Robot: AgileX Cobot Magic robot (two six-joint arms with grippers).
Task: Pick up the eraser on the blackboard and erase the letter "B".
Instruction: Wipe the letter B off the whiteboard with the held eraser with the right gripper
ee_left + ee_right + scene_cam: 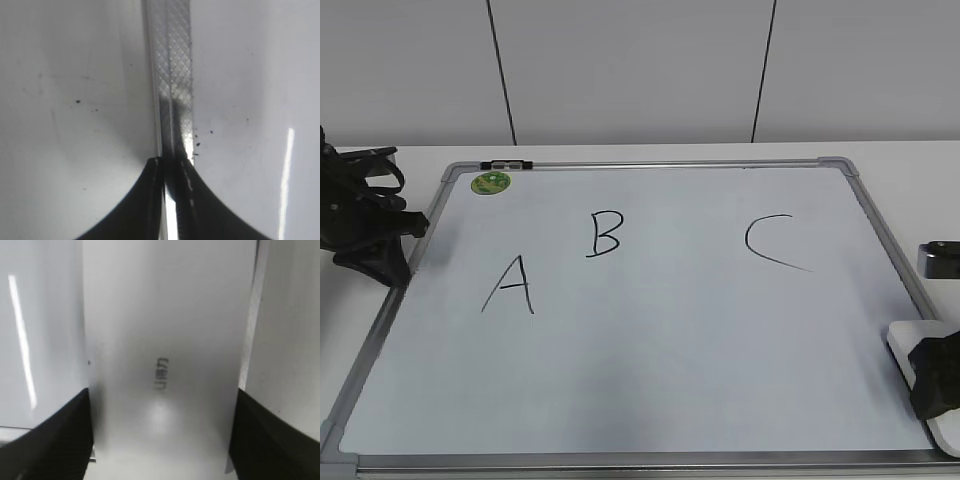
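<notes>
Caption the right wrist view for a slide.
Right gripper straddling the white eraser, one dark finger on each side, grey lettering facing up.

The blackboard is lying flat on the table. The letter "B" is found between the "A" on its left and the "C" on its right. The eraser is lying at the board's right edge, near the front corner. A round sticker is placed in the far left corner.
</notes>
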